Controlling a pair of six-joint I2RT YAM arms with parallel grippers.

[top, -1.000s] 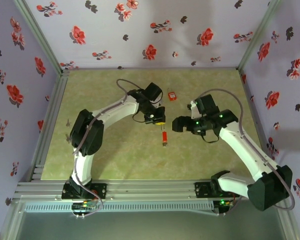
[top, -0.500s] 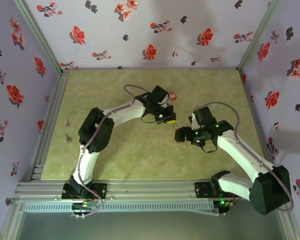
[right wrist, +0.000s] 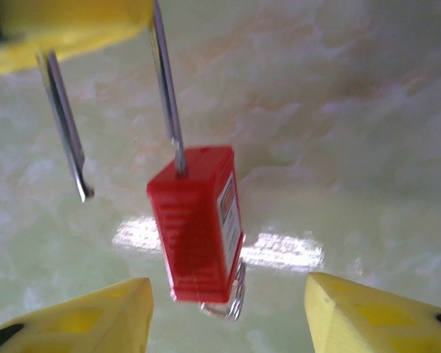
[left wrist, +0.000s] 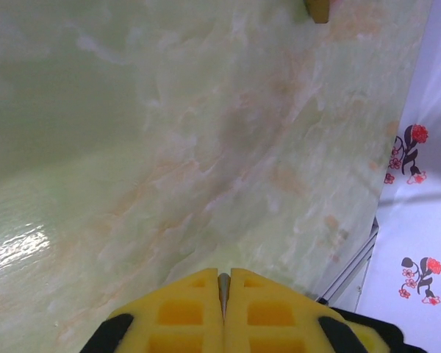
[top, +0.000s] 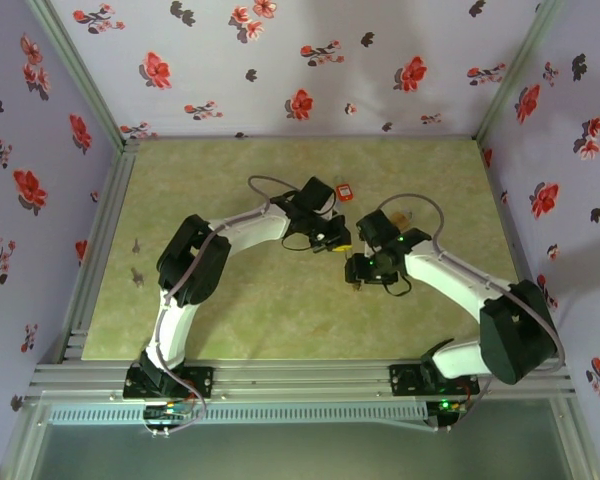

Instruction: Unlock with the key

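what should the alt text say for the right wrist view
A red padlock hangs by its open shackle from the left gripper's yellow pads at the top, a key ring showing under its base. The right gripper's yellow fingers stand apart at either side below it, over a green table.

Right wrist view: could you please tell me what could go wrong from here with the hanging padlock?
The red padlock hangs on one leg of its shackle, held in the left tool, so it may swing or twist when the right tool closes. The key ring beneath it is blurred; that tool might catch the body instead.
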